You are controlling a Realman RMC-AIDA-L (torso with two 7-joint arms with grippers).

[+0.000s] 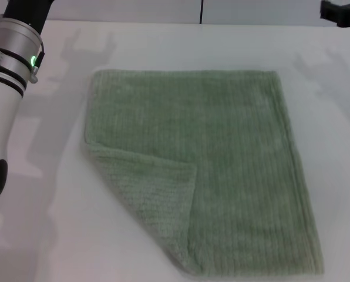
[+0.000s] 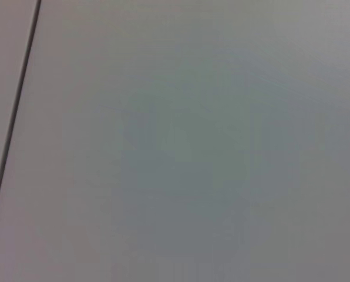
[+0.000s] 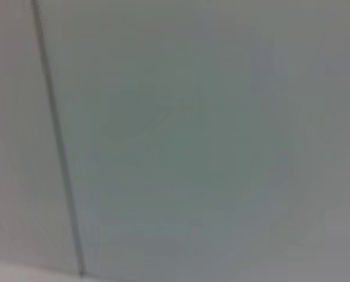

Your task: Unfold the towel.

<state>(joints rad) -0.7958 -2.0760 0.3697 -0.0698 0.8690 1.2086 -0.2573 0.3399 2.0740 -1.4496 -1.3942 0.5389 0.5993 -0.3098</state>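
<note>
The sage-green towel lies flat on the white table in the head view. Its near-left corner is folded over onto the cloth as a triangular flap. My left arm rises along the left edge, to the left of the towel and clear of it; its gripper is out of view. A black part of my right gripper shows at the far right corner, well away from the towel. Neither wrist view shows the towel.
Both wrist views show only a pale surface with a thin dark seam. A dark seam also runs behind the table's far edge. Faint gripper shadows fall on the table beyond the towel.
</note>
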